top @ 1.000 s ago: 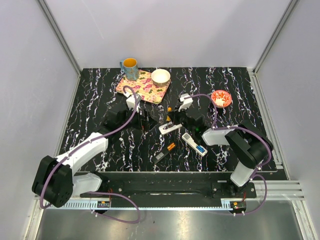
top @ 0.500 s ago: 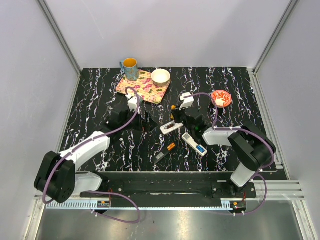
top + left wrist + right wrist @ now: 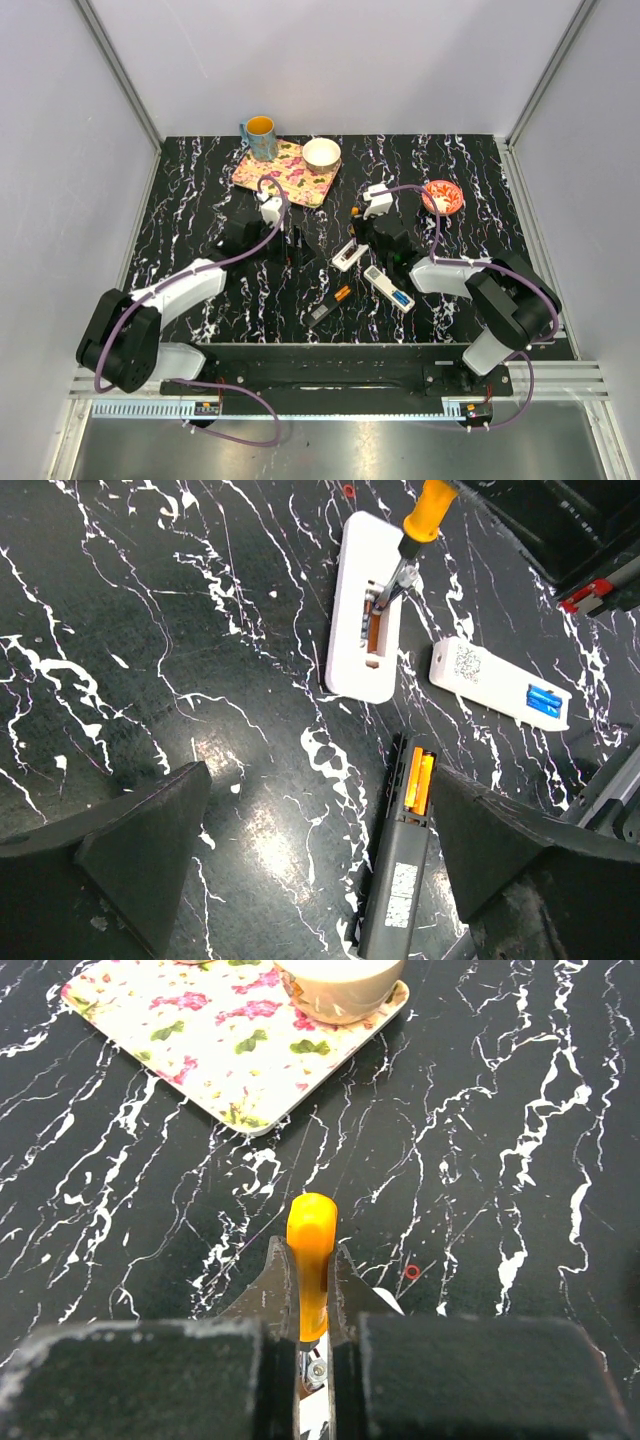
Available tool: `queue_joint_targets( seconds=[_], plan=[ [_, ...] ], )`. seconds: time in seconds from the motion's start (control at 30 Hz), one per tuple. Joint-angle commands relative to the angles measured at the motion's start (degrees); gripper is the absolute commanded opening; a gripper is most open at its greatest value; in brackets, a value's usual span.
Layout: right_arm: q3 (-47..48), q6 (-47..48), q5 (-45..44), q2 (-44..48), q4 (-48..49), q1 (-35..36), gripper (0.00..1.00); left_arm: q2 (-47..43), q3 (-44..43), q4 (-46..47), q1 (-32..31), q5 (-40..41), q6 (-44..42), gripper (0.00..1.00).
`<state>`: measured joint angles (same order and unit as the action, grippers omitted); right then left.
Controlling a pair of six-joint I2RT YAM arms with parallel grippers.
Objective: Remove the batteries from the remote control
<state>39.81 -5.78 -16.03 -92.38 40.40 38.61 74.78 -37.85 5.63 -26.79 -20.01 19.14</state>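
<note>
My right gripper (image 3: 308, 1252) is shut on an orange-handled tool (image 3: 312, 1230) whose metal tip (image 3: 395, 580) sits in the open battery bay of a white remote control (image 3: 360, 610). In the top view that gripper (image 3: 357, 228) hovers just above this remote (image 3: 347, 254). A black remote (image 3: 398, 890) lies open with orange batteries (image 3: 418, 780) inside. A second white remote (image 3: 490, 678) holds blue batteries (image 3: 545, 702). My left gripper (image 3: 320, 780) stands open and holds nothing, its right finger (image 3: 510, 850) beside the black remote.
A flowered tray (image 3: 285, 172) with a white bowl (image 3: 321, 153) lies at the back, an orange-filled mug (image 3: 259, 135) beside it. A small red dish (image 3: 441, 196) sits back right. Both arms crowd the middle of the marbled black table (image 3: 200, 200).
The right gripper has carried the orange tool a little to the right and back, and the white remote under it has swung to a steeper angle. The left gripper stays open, shifted slightly.
</note>
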Motion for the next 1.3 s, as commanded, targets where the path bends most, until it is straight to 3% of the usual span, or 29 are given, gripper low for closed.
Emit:
queue_joint_targets(
  seconds=[0.0, 0.57, 0.97, 1.27],
  plan=[
    [0.6, 3.1, -4.2, 1.8, -0.4, -0.4, 0.0, 1.4, -1.4, 1.8, 0.3, -2.0, -0.9, 0.96],
    [-2.5, 0.9, -3.6, 8.3, -2.1, -3.7, 0.0, 4.7, -1.6, 3.1, 0.2, -3.0, -1.0, 0.95],
    [-2.5, -1.1, -2.3, 7.0, -2.1, -5.2, 0.0, 6.8, -2.2, 3.5, 0.1, -3.7, -1.1, 0.94],
    [-0.7, -4.1, 4.3, 3.1, 1.0, -8.8, 0.0, 10.3, -4.4, 5.1, -2.9, -4.4, -0.1, 0.93]
  ],
)
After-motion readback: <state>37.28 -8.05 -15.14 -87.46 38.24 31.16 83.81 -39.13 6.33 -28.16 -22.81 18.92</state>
